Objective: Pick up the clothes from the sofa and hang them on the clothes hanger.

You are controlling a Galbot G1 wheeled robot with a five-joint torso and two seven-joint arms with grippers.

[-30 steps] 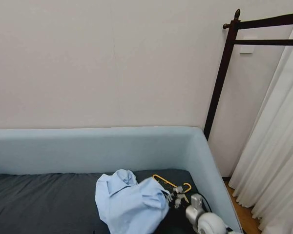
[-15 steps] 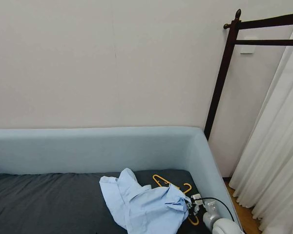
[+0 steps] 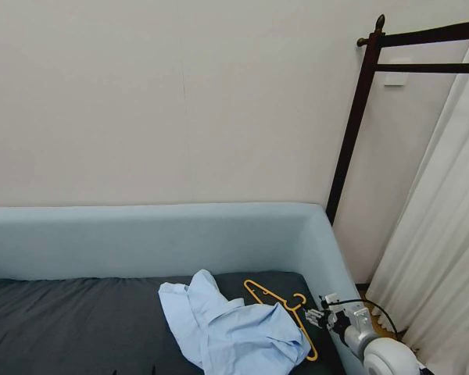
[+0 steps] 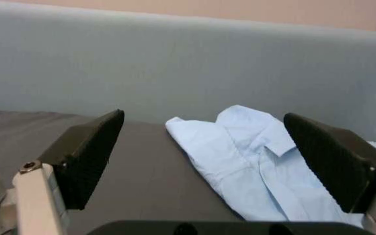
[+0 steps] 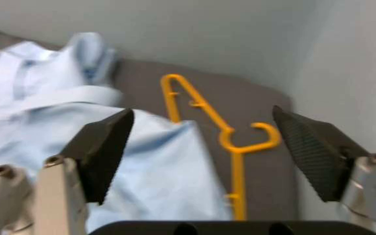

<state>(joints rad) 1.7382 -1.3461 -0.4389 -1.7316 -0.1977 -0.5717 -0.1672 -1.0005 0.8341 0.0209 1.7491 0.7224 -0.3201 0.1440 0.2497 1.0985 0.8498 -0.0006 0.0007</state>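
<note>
Head view: the light blue shirt [image 3: 234, 332] lies crumpled on the dark seat cushion [image 3: 62, 320] of the sofa [image 3: 141, 234], toward its right end, collar end nearest the backrest. Just beside the shirt's right edge lies the orange hanger [image 3: 285, 308], flat on the cushion, its hook turned toward the right armrest [image 3: 328, 258]. The right gripper [image 3: 316, 315] hangs low over the narrow strip between hanger and armrest, close to the hook.

From the right wrist view, the right gripper [image 5: 202, 115] has its jaws spread wide and holds nothing. The hanger [image 5: 230, 142] is below the gap, and one of its arms runs under the shirt [image 5: 57, 122]. The armrest wall [image 5: 351, 73] rises close on one side, so room there is tight.

In the left wrist view, the left gripper [image 4: 204, 132] is also spread wide and empty, low over bare cushion [image 4: 142, 186], with the shirt [image 4: 260, 166] ahead and the backrest [image 4: 175, 58] beyond it.

Left of the shirt the cushion lies open. The dark wooden clothes rack [image 3: 352, 133] stands behind the sofa's right corner, next to a white curtain [image 3: 445, 234].
</note>
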